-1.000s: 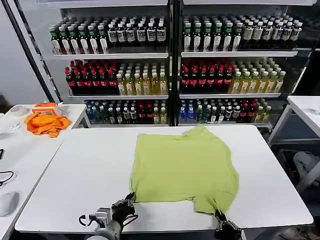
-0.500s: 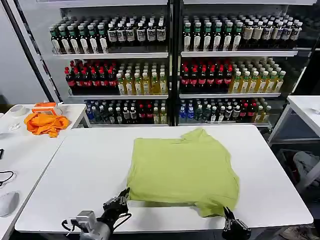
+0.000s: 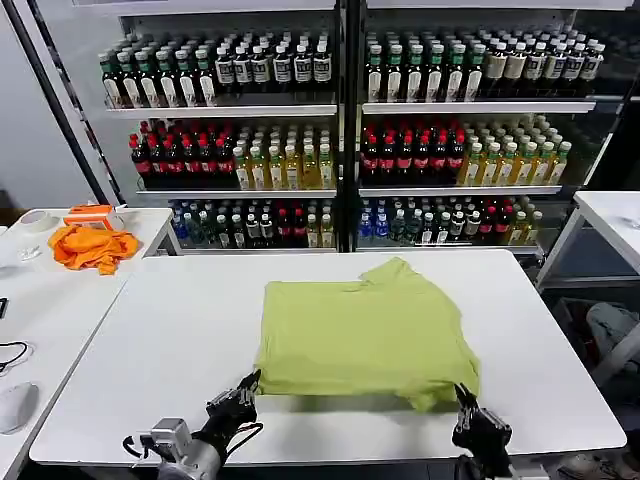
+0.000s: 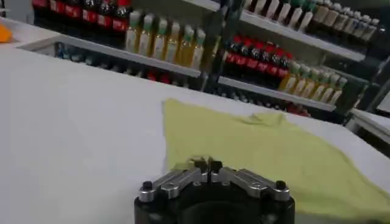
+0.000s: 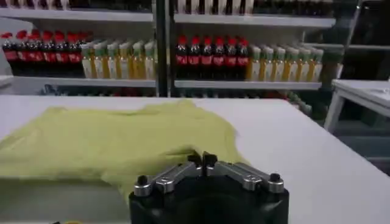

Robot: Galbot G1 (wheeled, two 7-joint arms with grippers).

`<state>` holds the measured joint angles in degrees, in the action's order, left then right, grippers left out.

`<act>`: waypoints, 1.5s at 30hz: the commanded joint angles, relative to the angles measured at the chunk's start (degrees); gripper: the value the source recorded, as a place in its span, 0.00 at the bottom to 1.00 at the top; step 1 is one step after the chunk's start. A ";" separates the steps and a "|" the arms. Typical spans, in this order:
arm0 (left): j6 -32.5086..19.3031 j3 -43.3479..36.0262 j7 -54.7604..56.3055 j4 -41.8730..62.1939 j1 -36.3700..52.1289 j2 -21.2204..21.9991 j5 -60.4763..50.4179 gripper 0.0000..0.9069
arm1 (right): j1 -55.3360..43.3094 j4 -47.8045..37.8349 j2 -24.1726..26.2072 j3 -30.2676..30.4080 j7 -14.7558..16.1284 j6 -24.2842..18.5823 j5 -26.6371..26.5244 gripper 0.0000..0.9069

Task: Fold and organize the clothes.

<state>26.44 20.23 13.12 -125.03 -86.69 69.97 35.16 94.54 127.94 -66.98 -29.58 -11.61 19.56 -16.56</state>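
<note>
Both grippers, left (image 3: 243,392) and right (image 3: 466,413), fingers clenched on the cloth, have lifted the near edge of the still-unfolded T-shirt (image 3: 365,335).

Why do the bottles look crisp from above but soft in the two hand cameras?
Head view: even overhead light, the bottles sharp, only a thin shadow under the near edge of the lime-green T-shirt. Left wrist view: the left end effector is in focus, the shelves behind blurred. Right wrist view: the right end effector sits dark against the bright white table.
</note>
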 commanded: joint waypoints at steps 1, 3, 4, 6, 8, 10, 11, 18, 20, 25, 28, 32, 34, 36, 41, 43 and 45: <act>-0.41 -1.94 -0.16 10.01 9.52 -1.03 0.27 0.02 | -10.35 -6.65 4.58 1.14 1.23 2.22 -1.13 0.00; -0.49 -2.51 -0.23 11.32 10.91 -0.97 0.17 0.01 | -11.08 -7.76 4.46 1.75 1.32 2.23 -0.85 0.00; -0.67 -2.80 -0.36 12.11 11.58 -0.98 -0.05 0.02 | -11.51 -8.48 4.31 2.10 1.33 2.19 -0.76 0.00; -1.11 -3.35 -0.37 13.35 12.89 -0.86 -0.26 0.02 | -12.09 -9.42 4.17 2.37 1.32 2.08 -0.57 0.00; -1.29 -3.79 -0.33 14.26 14.08 -0.78 -0.35 0.02 | -12.82 -10.44 4.11 2.56 1.31 1.97 -0.55 0.00; -1.55 -4.28 -0.32 14.79 14.84 -0.63 -0.69 0.01 | -13.11 -10.99 4.07 2.67 1.32 1.90 -0.43 0.00; -1.67 -4.48 -0.33 14.95 15.21 -0.57 -0.84 0.02 | -13.35 -11.34 4.02 2.71 1.32 1.88 -0.39 0.00; -2.98 -6.23 0.54 17.41 18.09 0.39 -1.67 0.02 | -14.66 -13.41 3.65 3.38 1.26 1.66 0.43 0.00; -3.25 -6.93 1.26 18.25 18.74 0.76 -2.69 0.02 | -15.10 -14.24 3.41 3.66 1.20 1.50 0.91 0.00; -3.32 -7.78 2.09 19.74 19.32 1.23 -4.33 0.39 | -15.75 -15.60 2.90 4.83 1.31 2.06 2.23 0.79; -3.67 -7.88 1.92 19.29 18.60 1.01 -4.89 0.97 | -15.35 -15.31 2.68 5.36 2.25 2.88 2.38 1.00; -3.66 -7.19 1.89 17.61 16.49 0.41 -4.87 1.00 | -14.29 -14.04 2.36 5.33 3.00 2.93 2.96 1.00; -3.68 -6.74 1.82 16.44 15.25 0.26 -4.81 1.00 | -13.48 -13.28 1.82 4.91 2.57 1.74 2.80 1.00; -3.63 -6.35 1.87 15.24 13.68 0.33 -4.83 1.00 | -12.27 -12.38 1.14 4.65 1.43 0.05 2.35 1.00; -3.77 -5.67 2.04 13.13 10.35 0.65 -4.59 1.00 | -7.82 -9.85 -0.67 2.14 -1.41 -1.73 0.79 1.00; -3.75 -5.59 2.15 12.96 9.53 0.80 -4.02 1.00 | -6.51 -9.10 -0.80 0.74 -1.71 -1.59 0.15 1.00; -3.64 -5.59 2.24 12.87 9.38 0.93 -3.47 1.00 | -4.61 -8.04 -0.82 -0.78 -1.79 -1.15 -0.65 1.00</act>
<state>22.83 14.47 15.08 -110.34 -73.65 70.80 31.09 85.18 117.45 -66.84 -27.35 -11.79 19.80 -15.87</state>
